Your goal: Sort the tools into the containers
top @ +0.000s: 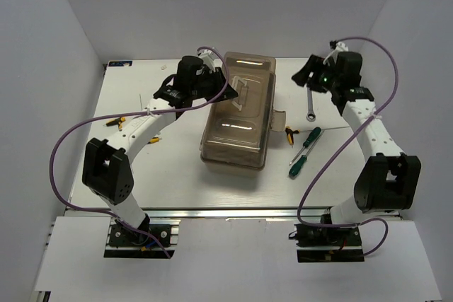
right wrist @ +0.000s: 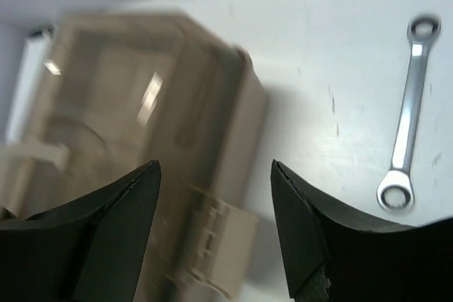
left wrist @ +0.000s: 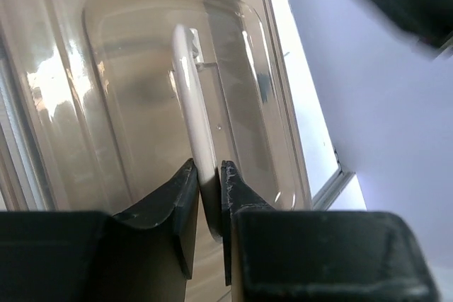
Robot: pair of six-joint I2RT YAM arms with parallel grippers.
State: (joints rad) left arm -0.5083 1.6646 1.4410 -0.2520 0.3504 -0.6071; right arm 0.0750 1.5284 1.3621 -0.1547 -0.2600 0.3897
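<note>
Toolbox (top: pixel 237 111) sat at frame centre, its thin handle (left wrist: pixel 195 114) pinched between the left gripper (left wrist: pixel 209 178) fingers. Rigid, slick plastic, probably light; the handle looked the surest hold. Right gripper (right wrist: pixel 214 171) hung open, the wrench (right wrist: pixel 408 118) at right.

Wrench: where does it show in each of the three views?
Top external: the wrench lies right of the toolbox, apart from it.
Left wrist: not in it.
Right wrist: the wrench lies near the right edge, upper half.
Shared landmark: the toolbox, which shows in all three views.
</note>
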